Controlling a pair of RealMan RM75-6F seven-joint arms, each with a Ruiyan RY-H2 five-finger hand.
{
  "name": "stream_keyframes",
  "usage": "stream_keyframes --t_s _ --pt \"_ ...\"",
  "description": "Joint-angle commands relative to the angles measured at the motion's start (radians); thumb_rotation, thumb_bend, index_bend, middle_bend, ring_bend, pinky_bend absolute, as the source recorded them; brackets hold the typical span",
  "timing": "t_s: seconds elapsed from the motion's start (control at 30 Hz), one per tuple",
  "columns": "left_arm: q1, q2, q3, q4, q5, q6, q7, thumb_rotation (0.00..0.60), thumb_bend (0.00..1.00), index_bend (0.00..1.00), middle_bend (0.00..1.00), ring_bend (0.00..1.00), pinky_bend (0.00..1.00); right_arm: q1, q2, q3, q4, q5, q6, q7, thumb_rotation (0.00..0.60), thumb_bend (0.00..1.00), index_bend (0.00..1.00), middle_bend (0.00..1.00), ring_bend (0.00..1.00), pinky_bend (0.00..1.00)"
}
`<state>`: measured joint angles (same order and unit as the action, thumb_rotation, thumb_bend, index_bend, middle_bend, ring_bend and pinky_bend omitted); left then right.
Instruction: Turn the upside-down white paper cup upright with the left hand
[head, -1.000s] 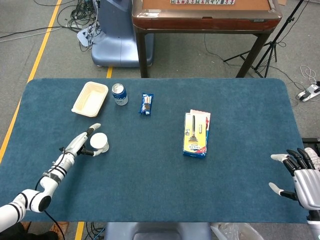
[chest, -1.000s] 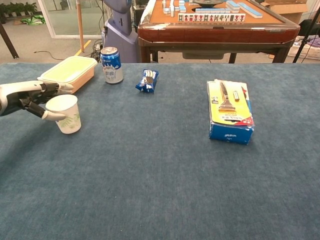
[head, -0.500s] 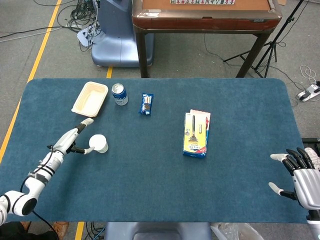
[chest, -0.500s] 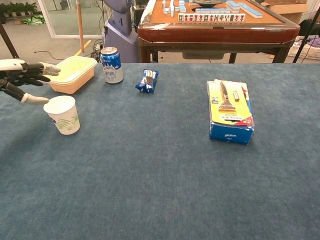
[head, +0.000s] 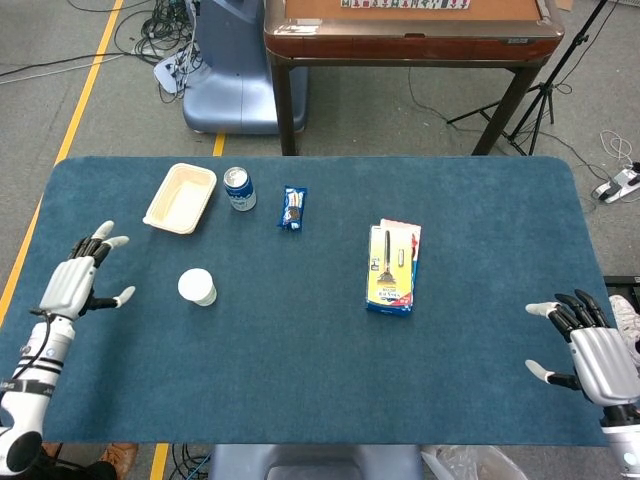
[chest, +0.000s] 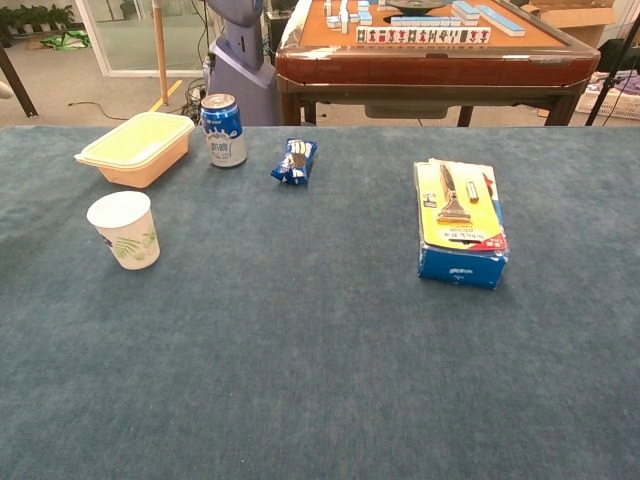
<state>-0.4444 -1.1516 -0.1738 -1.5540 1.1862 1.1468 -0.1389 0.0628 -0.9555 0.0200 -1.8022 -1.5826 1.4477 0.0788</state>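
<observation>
While the white paper cup (head: 197, 287) stands upright, mouth up, on the blue tabletop (head: 300, 370) in front of the beige food container (head: 181, 197) and the blue can (head: 239, 188), the left hand (head: 78, 283) hovers well apart to its left, fingers spread and holding nothing. Farther right lie a small snack packet (head: 292, 208) and a yellow-and-blue box (head: 392, 268), and the right hand (head: 590, 352) sits at the tabletop's right edge, fingers spread, empty.

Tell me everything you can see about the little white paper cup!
The white paper cup stands upright on the blue table, open mouth up, wider at the rim than at the base. Its side has a green leafy print. It looks empty and undented. No hand touches it: the left hand is off to its left. The cream food container sits behind it.
</observation>
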Motion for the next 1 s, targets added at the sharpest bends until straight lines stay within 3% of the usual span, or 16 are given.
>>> stream_keyframes --t_s 0.03,0.13,0.4,0.67,1.0 --pt "0.088 0.017 0.043 -0.076 0.02 0.14 0.123 0.6 0.23 0.2 0.0 0.0 0.0 0.006 -0.004 -0.003 -0.001 -0.006 -0.007 -0.003 0.6 0.1 0.3 0.29 0.14 0.07" --pt "0.138 0.022 0.067 -0.121 0.064 0.226 0.166 0.6 0.23 0.2 0.0 0.0 0.0 0.01 -0.005 -0.007 -0.004 -0.013 -0.014 -0.008 0.6 0.1 0.3 0.3 0.14 0.07" --pt "0.225 0.026 0.128 -0.225 0.128 0.335 0.295 0.6 0.23 0.2 0.0 0.0 0.0 0.012 -0.01 -0.016 -0.01 -0.019 -0.016 -0.016 0.6 0.1 0.3 0.3 0.14 0.07" --pt "0.263 0.007 0.15 -0.279 0.154 0.372 0.392 0.6 0.23 0.2 0.0 0.0 0.0 0.006 -0.015 -0.016 0.0 -0.009 -0.006 -0.013 0.6 0.1 0.3 0.3 0.14 0.07" --pt "0.301 -0.025 0.149 -0.268 0.208 0.418 0.396 0.6 0.23 0.19 0.0 0.0 0.0 0.006 -0.016 -0.012 0.003 -0.02 0.011 -0.013 0.6 0.1 0.3 0.3 0.14 0.07"
